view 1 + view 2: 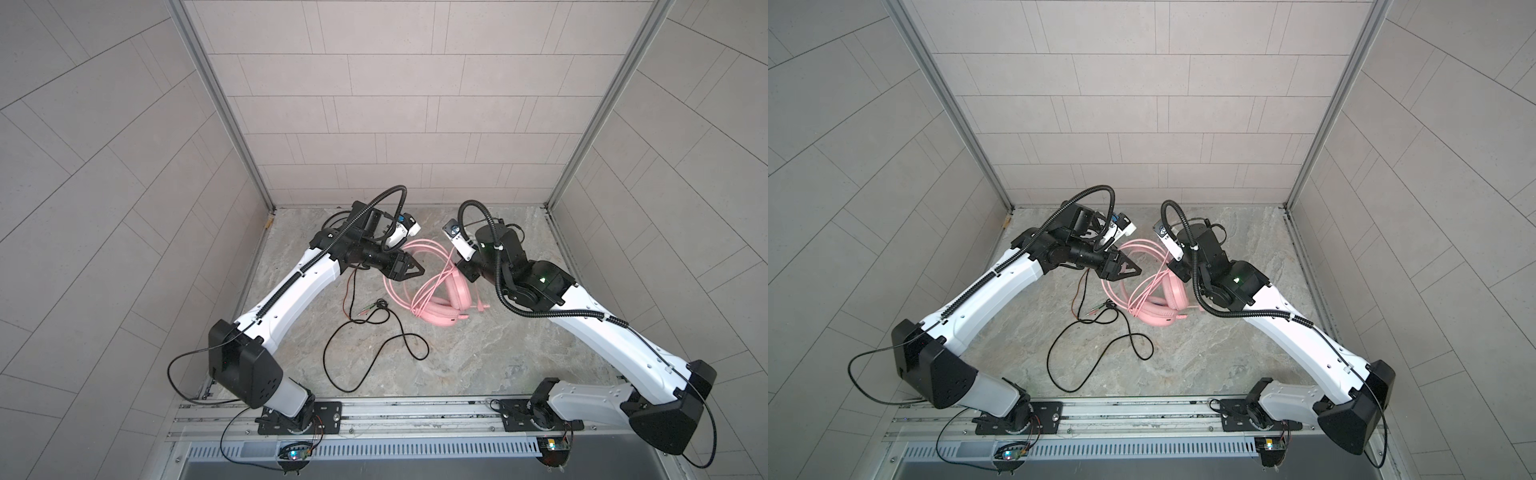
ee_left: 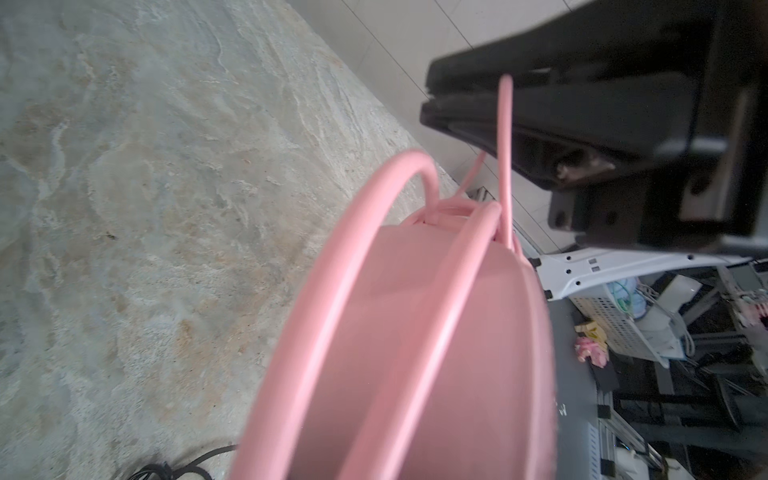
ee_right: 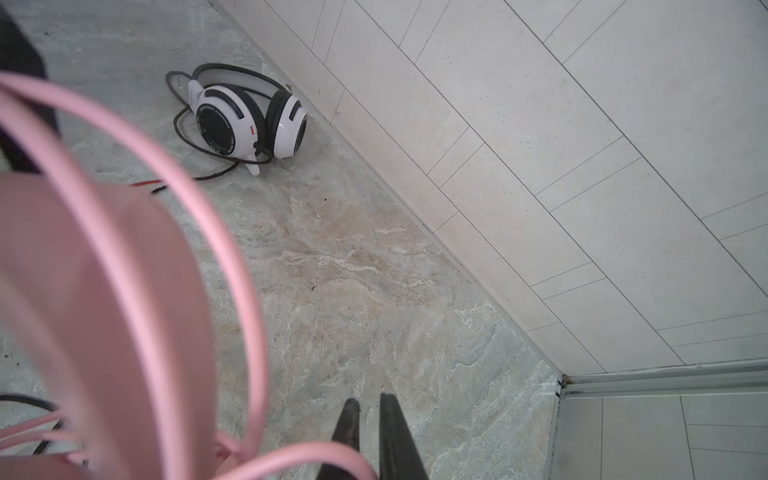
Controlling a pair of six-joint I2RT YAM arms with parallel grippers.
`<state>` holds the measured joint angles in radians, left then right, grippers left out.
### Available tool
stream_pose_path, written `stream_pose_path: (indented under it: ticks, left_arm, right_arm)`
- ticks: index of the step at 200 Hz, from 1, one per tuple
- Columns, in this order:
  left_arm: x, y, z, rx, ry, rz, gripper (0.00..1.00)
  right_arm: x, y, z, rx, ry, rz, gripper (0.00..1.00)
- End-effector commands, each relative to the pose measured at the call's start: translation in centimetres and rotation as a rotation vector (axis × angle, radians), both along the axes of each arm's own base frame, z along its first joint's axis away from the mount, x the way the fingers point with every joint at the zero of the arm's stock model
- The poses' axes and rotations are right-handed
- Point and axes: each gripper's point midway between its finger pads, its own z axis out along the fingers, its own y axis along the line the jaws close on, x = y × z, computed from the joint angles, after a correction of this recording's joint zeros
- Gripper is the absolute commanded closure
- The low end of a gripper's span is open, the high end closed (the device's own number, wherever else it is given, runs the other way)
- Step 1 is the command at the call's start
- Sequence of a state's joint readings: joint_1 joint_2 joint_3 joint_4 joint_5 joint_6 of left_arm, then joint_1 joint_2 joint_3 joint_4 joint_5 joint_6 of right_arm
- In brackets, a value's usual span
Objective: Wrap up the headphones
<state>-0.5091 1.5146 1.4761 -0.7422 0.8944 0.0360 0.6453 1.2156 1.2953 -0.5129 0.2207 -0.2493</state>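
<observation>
Two pincers: left [image 2: 432,97] holds the pink headband — right [image 3: 370,411] barely parted, pinching the pink cable.

Pink and black-and-white against your grey marbled floor.
You had the pink headset [image 1: 446,305] in one soft pink all over, band, cups and its looping pink cable [image 1: 399,291] alike. Your white-and-black headset [image 3: 249,120] showed glossy white cups with black ear pads, a black ringed disc on one cup and a small red mark beside it. Its thin black cable [image 1: 374,336] ran dark over the tabletop [image 1: 478,353], which was grey-green stone veined with beige and white. Your walls [image 1: 374,104] were pale grey tiles with thin dark joints. Both arms were white shells with black joints, and the left gripper [image 1: 409,268] was plain black.
</observation>
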Motion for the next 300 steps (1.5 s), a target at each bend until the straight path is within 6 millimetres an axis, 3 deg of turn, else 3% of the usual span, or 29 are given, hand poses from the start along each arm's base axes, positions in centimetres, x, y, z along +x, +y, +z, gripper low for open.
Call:
stream_pose_path:
  ticks: [1, 55, 99, 125, 146, 178, 233, 271, 300]
  left_arm:
    - [-4.1, 0.3, 1.7, -0.106, 0.103, -0.133, 1.00]
    - [-3.4, 0.5, 3.6, -0.208, 0.107, -0.096, 1.00]
    - [-1.9, 1.4, 6.4, -0.356, 0.113, -0.033, 1.00]
    - [-1.5, 1.2, 9.0, -0.484, 0.131, -0.044, 1.00]
    - [-0.9, 1.3, 13.0, -0.646, 0.125, -0.059, 1.00]
    - [0.2, 2.3, 17.3, -0.842, 0.164, -0.101, 1.00]
    - [3.1, 2.4, 19.7, -0.936, 0.117, -0.033, 1.00]
    - [6.4, 2.7, 19.6, -0.966, 0.051, 0.124, 1.00]
    - [7.6, 3.1, 19.7, -0.912, -0.005, 0.204, 1.00]
  right_arm:
    - [1.1, -1.7, 3.7, 0.154, -0.098, -0.073, 0.85]
    - [1.4, -0.6, 2.0, 0.270, -0.017, -0.004, 0.84]
    - [2.6, -2.2, -1.1, 0.365, 0.043, -0.066, 0.97]
    - [3.3, -2.3, -3.3, 0.467, 0.113, -0.052, 0.97]
    - [2.9, -0.9, -4.2, 0.514, 0.163, 0.013, 0.97]
    - [2.1, 0.7, -4.6, 0.603, 0.193, 0.093, 0.97]
    - [1.4, 4.2, -4.3, 0.852, 0.260, 0.255, 0.94]
    - [1.7, 4.6, -2.9, 0.994, 0.253, 0.296, 0.90]
    - [2.4, 2.7, -1.6, 1.079, 0.239, 0.286, 0.89]
